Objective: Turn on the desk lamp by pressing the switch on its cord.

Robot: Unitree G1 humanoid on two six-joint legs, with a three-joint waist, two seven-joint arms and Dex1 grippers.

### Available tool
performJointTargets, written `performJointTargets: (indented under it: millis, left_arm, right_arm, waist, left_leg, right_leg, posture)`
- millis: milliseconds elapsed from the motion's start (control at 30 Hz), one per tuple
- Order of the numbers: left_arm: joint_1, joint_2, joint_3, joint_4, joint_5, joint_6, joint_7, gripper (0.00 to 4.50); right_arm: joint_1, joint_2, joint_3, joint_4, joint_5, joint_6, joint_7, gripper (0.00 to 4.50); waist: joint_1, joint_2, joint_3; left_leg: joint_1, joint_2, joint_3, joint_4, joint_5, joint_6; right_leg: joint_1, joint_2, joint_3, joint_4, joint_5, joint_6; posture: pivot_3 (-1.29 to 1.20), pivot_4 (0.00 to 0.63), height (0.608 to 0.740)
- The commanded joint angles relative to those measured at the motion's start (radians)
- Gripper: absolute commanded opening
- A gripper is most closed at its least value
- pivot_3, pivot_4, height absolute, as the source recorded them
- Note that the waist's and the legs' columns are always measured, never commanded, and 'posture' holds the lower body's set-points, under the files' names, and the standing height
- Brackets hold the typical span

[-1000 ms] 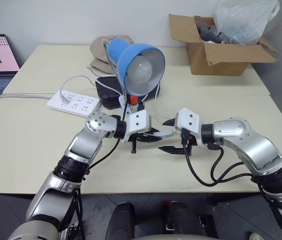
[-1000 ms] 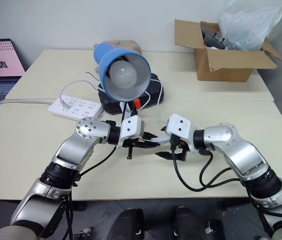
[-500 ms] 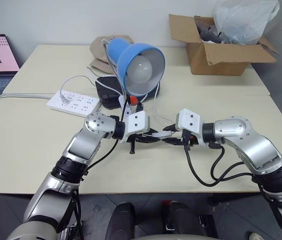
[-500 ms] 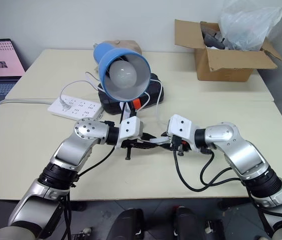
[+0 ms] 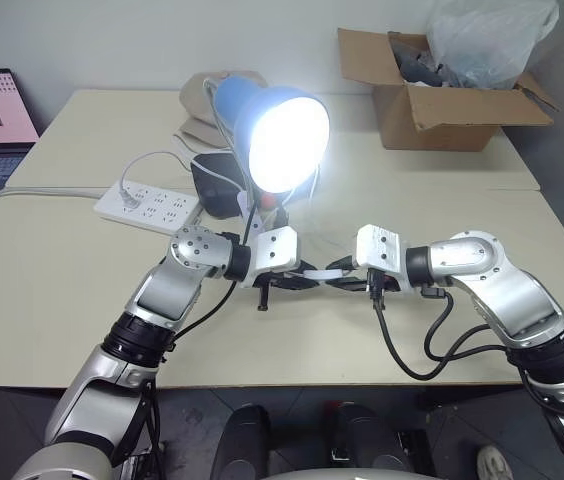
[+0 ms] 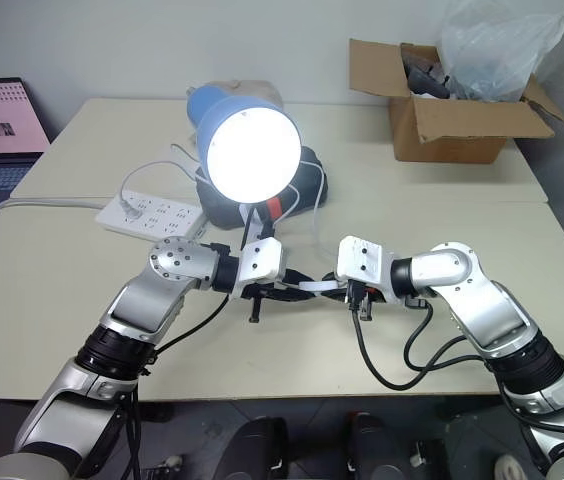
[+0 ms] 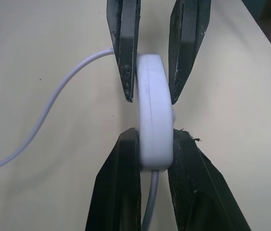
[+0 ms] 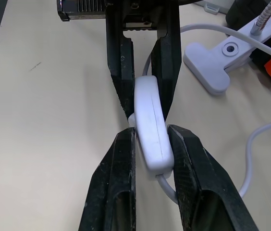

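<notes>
From my head views, the desk lamp (image 5: 280, 135) glowed above the table while my left gripper (image 5: 300, 279) and right gripper (image 5: 347, 279) met at the switch (image 5: 320, 275). In my left wrist view, both clamped its flat sides. My right wrist view showed light, rigid, smooth plastic, best pinched mid-body, sparing the limp cord (image 8: 258, 144).

Beige tables (image 5: 52, 290) (white wall (image 5: 112, 40) behind)
</notes>
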Motion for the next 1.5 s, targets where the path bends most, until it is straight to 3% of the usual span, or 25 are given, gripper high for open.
performJointTargets:
  millis: [33,133,333,567,833,900,1233,1333,1433,1500]
  left_arm:
    - [-0.007,-0.005,0.020,-0.027,-0.010,-0.019,0.023,0.43]
    - [-0.003,0.000,0.017,-0.022,-0.005,-0.030,0.022,0.43]
    - [-0.003,0.001,0.002,0.014,0.012,-0.053,0.028,0.43]
    - [-0.016,-0.030,-0.021,0.109,0.052,-0.070,0.055,0.43]
    - [-0.066,-0.086,-0.049,0.283,0.122,-0.161,0.095,0.43]
    - [-0.075,-0.098,-0.052,0.320,0.135,-0.185,0.103,1.13]
    - [-0.063,-0.060,-0.013,0.287,0.090,-0.192,0.015,3.23]
    - [-0.029,0.020,0.039,0.190,0.048,-0.191,-0.024,3.83]
    - [0.061,0.166,0.103,0.034,-0.027,-0.208,-0.122,3.83]
    - [0.083,0.197,0.108,-0.005,-0.044,-0.206,-0.135,3.83]
  right_arm:
    - [0.006,0.027,-0.047,-0.014,0.031,-0.010,-0.003,1.02]
    - [0.001,0.031,-0.069,-0.016,0.040,-0.012,0.006,1.82]
    - [0.003,0.006,-0.122,-0.065,0.075,0.024,0.013,2.99]
    - [0.119,-0.109,-0.249,-0.186,0.096,0.098,-0.031,4.49]
    - [0.318,-0.120,-0.354,-0.363,0.136,0.222,-0.150,4.50]
    - [0.357,-0.126,-0.353,-0.390,0.127,0.225,-0.171,4.50]
    - [0.415,-0.131,-0.357,-0.395,0.127,0.203,-0.207,4.50]
    - [0.419,-0.148,-0.351,-0.364,0.109,0.160,-0.194,4.50]
    - [0.418,-0.159,-0.349,-0.336,0.098,0.103,-0.174,4.50]
    - [0.422,-0.163,-0.352,-0.327,0.100,0.085,-0.168,4.50]
  waist:
    - [0.000,0.000,0.000]
    - [0.000,0.000,0.000]
    - [0.000,0.000,0.000]
    - [0.002,0.000,0.000]
    - [-0.001,0.000,0.000]
    - [0.001,0.000,0.000]
    - [0.000,0.000,0.000]
    - [-0.001,0.000,0.000]
    - [-0.011,0.000,0.000]
    - [-0.015,0.000,0.000]
  left_leg:
    - [0.000,0.000,0.000,0.000,0.000,0.000]
    - [0.000,0.000,0.000,0.000,0.000,0.000]
    - [0.000,0.000,0.000,0.000,0.000,0.000]
    - [0.000,0.000,0.000,0.000,0.000,0.000]
    - [0.000,0.000,0.000,0.000,0.000,0.000]
    - [0.001,0.000,-0.001,0.000,0.000,0.000]
    - [0.000,-0.001,-0.001,0.000,0.000,0.000]
    - [0.000,0.000,0.000,0.000,0.000,0.000]
    - [0.001,0.001,0.000,0.000,0.000,0.000]
    - [0.001,0.001,0.000,-0.001,0.000,0.000]
  right_leg:
    - [0.000,0.000,0.000,0.000,0.000,0.000]
    - [0.000,0.000,0.000,0.000,0.000,0.000]
    - [0.000,0.000,0.000,0.000,0.000,0.000]
    - [0.000,-0.001,0.000,0.000,0.000,0.000]
    - [0.001,-0.001,0.000,0.000,0.000,0.000]
    - [0.001,-0.001,0.000,0.000,0.000,0.000]
    - [0.001,-0.001,-0.001,0.000,0.000,0.000]
    - [0.001,-0.001,0.000,0.000,0.000,0.000]
    - [0.000,0.000,0.001,0.000,0.000,0.000]
    - [0.001,0.000,0.000,0.000,0.000,0.000]
  posture:
    - [0.00,0.150,0.740]
    - [0.00,0.150,0.740]
    - [0.00,0.150,0.740]
    - [0.00,0.150,0.740]
    - [0.00,0.150,0.740]
    - [0.00,0.150,0.740]
    - [0.00,0.150,0.740]
    - [0.00,0.150,0.740]
    - [0.00,0.150,0.740]
    - [0.00,0.150,0.740]
